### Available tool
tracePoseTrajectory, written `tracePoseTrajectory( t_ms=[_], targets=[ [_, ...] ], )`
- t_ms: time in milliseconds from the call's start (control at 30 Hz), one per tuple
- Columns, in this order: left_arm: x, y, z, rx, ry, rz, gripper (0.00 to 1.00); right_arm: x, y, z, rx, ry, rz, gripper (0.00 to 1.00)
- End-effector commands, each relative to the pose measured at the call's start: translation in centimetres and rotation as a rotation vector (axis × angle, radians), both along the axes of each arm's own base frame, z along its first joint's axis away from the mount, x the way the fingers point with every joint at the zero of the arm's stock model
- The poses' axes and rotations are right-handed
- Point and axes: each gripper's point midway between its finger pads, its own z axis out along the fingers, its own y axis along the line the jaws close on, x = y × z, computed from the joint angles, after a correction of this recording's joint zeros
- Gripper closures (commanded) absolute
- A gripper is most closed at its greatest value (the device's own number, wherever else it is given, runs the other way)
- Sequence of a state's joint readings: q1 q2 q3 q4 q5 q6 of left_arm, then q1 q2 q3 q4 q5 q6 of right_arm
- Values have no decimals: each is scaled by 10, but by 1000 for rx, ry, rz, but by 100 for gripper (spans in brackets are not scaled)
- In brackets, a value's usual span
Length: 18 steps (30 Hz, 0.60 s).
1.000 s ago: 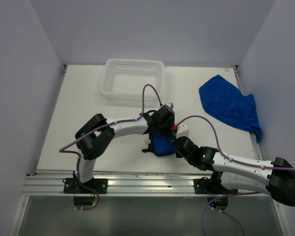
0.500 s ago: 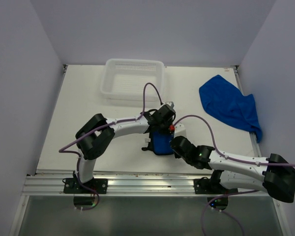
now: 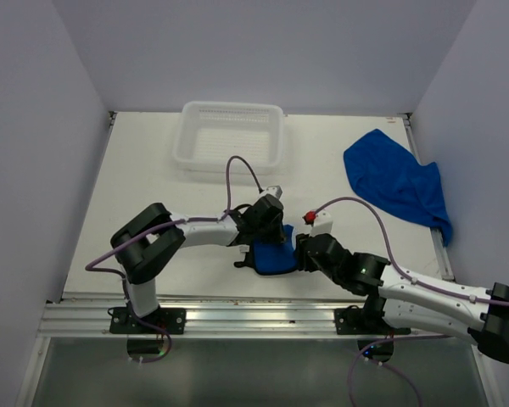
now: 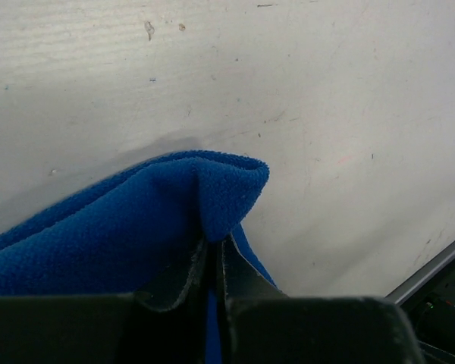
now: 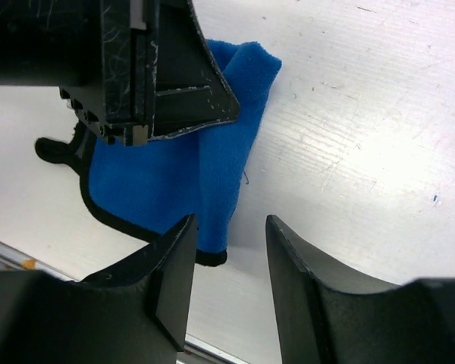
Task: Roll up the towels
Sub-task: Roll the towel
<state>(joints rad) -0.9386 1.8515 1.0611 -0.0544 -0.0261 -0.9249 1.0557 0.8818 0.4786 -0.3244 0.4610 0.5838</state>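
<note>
folded towel (image 3: 274, 257) lies on the white surface (image 3: 153, 186) near the front edge, about centre, between the two arms. left fingers (image 3: 256, 248) are clamped together on a raised fold of it. the left wrist view shows blue cloth pinched thin between the tips, a rounded hump of fabric standing just above them, and the rest of the towel spreading off to the left of that view. right fingers (image 3: 303, 254) stand apart, just beside the same towel on its right side. the right wrist view shows the gap between them over the towel's dark-bound edge with no cloth gripped; cannot tell whether either tip touches it. the left arm's black finger housing crosses the top left of that view, above the towel. second towel (image 3: 397, 185) lies crumpled and unrolled at the far right of the surface, near the wall, well apart from both arms. white basket (image 3: 229, 136) sits at the far edge, left of centre.
</note>
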Motion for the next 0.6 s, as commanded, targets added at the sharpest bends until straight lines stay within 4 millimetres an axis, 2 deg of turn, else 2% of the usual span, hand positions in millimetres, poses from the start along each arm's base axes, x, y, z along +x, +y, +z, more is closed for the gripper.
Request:
tracePoseTrajectory(
  t_ms=[0,33,67,133,167,300,333,400,433,567],
  targets=[
    [14,-10,37,-177,-80,54,100,2,10,23,129,4,-52,55],
    [10,-4,31,-178,-70,57,100,3,10,25,144,12,-64,57],
    [13,-6,41,-226,-87,61,100,4,11,26,159,18,-74,59],
    [10,1,35,-245,-79,78,100,4,13,24,196,48,-105,67],
    [12,1,41,-273,-98,83,100,4,15,25,227,61,-127,71],
    [8,3,42,-311,-95,68,100,6,19,18,303,112,-189,77],
    [6,5,42,-325,-95,66,100,4,19,10,311,144,-193,78],
    [4,7,43,-346,-93,70,100,5,25,7,371,184,-210,77],
    [2,8,44,-363,-92,66,100,6,22,-3,366,208,-227,76],
    [2,15,44,-383,-92,75,100,6,30,-12,404,256,-220,70]
  ],
)
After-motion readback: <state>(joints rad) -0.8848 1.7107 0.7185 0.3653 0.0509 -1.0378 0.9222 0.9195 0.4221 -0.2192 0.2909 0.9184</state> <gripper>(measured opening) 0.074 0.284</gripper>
